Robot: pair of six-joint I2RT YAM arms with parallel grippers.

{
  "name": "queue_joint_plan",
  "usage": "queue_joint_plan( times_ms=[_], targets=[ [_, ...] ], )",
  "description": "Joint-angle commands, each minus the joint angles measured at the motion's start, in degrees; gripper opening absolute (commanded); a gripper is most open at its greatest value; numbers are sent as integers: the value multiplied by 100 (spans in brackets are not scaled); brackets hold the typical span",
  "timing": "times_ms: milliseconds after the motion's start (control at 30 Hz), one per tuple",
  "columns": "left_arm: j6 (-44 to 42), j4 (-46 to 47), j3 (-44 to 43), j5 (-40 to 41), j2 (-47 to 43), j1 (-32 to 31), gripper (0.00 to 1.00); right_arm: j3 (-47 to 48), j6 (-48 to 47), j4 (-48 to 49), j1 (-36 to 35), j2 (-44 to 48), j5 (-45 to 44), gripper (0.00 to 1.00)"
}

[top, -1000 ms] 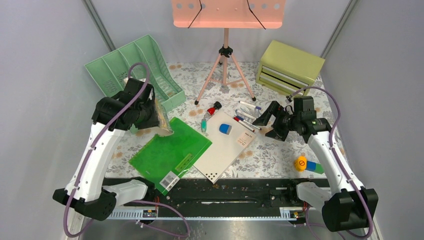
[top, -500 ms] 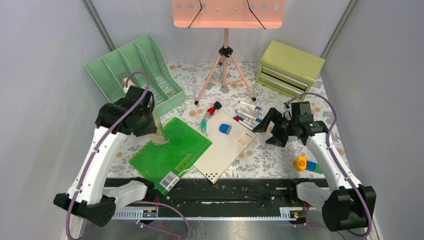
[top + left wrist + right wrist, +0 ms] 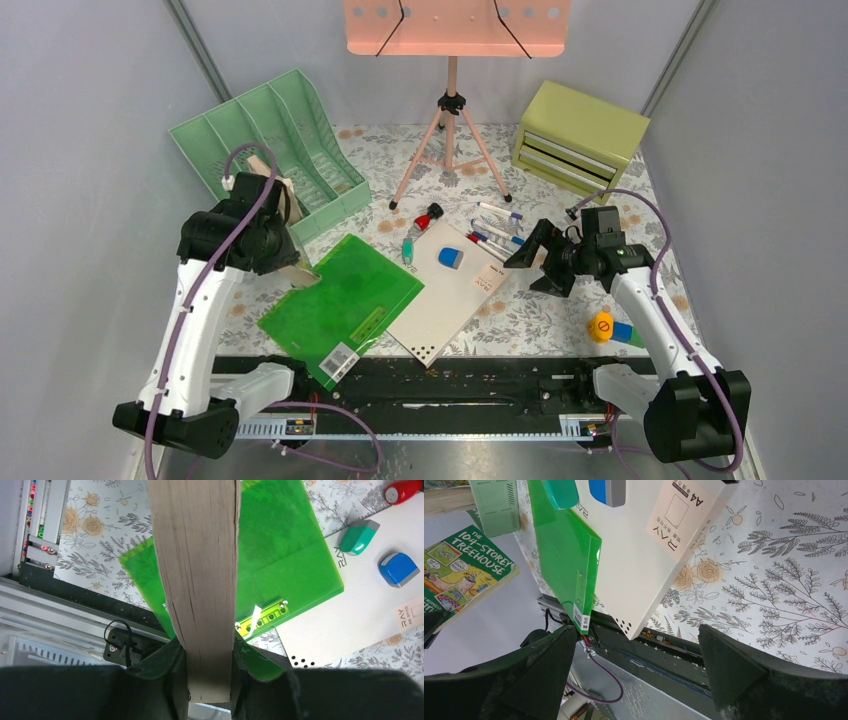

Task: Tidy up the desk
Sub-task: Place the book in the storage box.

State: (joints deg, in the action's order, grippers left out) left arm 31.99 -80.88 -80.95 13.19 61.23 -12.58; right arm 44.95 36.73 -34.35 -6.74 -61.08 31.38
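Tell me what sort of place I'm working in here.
Most likely a staged robot test cell, not a real office: plain grey walls close around one floral desk, a black rail runs along its near edge, and the props are a file tray, drawers and a music stand.

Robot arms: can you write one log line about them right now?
left gripper: shut on book, near green folder | right gripper: open, empty, above desk

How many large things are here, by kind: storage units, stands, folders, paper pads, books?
Storage units: 2, file tray and drawer box
Stands: 1, pink music stand
Folders: 1, green folder
Paper pads: 1, white pad
Books: 2, one in left gripper, one in file tray
Total: 7
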Motion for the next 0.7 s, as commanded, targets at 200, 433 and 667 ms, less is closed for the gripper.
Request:
queue_joint_plan(
  times_ms=[200, 433, 667],
  targets=[
    [-105, 99, -700, 477, 192, 664, 0, -142, -118, 111, -20, 149, 233, 100],
    [-303, 105, -1335, 616, 602, 1218, 0, -113, -125, 112, -20, 157, 229, 100],
    [-531, 204, -1977, 620, 1096, 1655, 0, -59, -133, 133, -20, 104, 220, 99]
  ],
)
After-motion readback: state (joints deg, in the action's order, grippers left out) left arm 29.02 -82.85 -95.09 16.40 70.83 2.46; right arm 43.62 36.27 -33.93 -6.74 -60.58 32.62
